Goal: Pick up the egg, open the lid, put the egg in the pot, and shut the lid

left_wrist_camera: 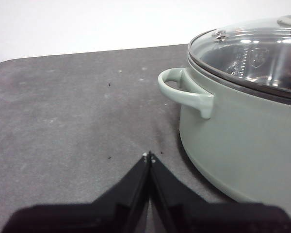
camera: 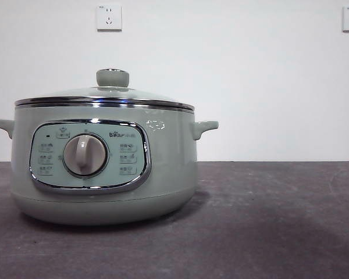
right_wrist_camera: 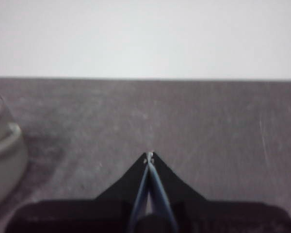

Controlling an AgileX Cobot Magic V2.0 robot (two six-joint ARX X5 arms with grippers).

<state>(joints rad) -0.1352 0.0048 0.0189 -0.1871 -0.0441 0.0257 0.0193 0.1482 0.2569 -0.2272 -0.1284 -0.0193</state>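
Both end effectors, left [left_wrist_camera: 149, 156] and right [right_wrist_camera: 149, 155], rest pressed together and empty above the desk [camera: 267, 221]. Lid [camera: 104, 96] sits on pot [camera: 104, 174]; egg unseen, perhaps hidden. Locating it comes first.

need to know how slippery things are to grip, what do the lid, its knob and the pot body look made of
Lid: clear glass, the pot's inside showing through, with a shiny chrome-like metal rim.
Knob: matte sage green, probably plastic.
Pot: same smooth sage green with a soft sheen; plastic or painted metal, cannot tell which.
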